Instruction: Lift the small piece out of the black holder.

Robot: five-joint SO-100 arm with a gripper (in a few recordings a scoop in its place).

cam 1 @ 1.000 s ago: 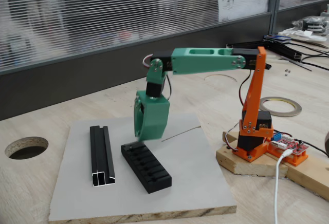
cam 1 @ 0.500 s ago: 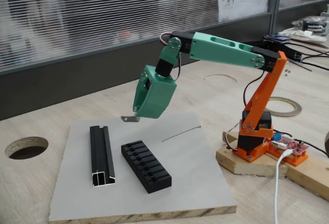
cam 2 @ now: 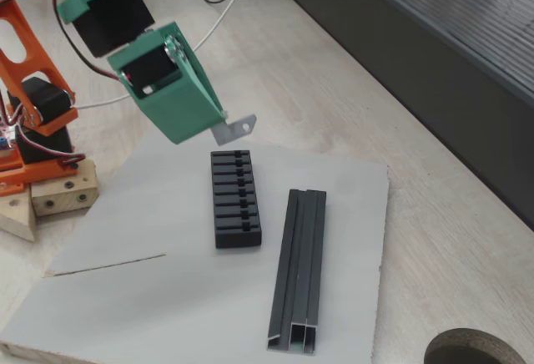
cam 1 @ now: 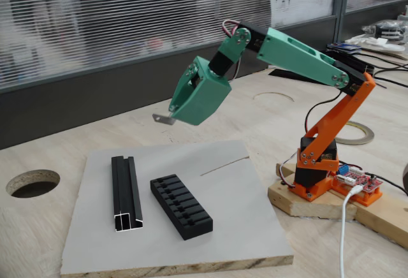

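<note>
Clamping the piece (cam 1: 164,119) at its tip, the gripper (cam 1: 173,117) hung well above the holder (cam 1: 181,206); a steady, firm grip would prevent dropping it.

No readable text, labels or numbers anywhere.

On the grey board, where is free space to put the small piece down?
Bare board lies right of the black holder in a fixed view. The strip between holder and black rail is narrow.
</note>
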